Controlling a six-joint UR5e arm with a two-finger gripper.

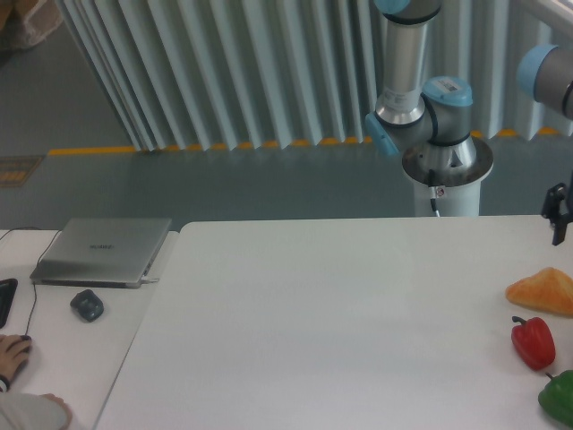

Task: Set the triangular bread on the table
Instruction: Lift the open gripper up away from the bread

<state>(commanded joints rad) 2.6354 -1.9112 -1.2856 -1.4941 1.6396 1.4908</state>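
The triangular bread [543, 291], a golden-orange wedge, lies on the large white table [313, 313] at its right edge. My gripper [559, 224] shows only as a dark part at the frame's right edge, above and slightly behind the bread and apart from it. Most of the gripper is cut off by the frame, so I cannot tell whether it is open or shut. Nothing shows between its fingers.
A red bell pepper [534, 342] lies just in front of the bread, and a green bell pepper [560, 397] in front of that. On the smaller desk at left are a closed laptop [103, 251], a mouse [87, 305] and a person's hand [12, 355]. The arm's base [445, 170] stands behind the table.
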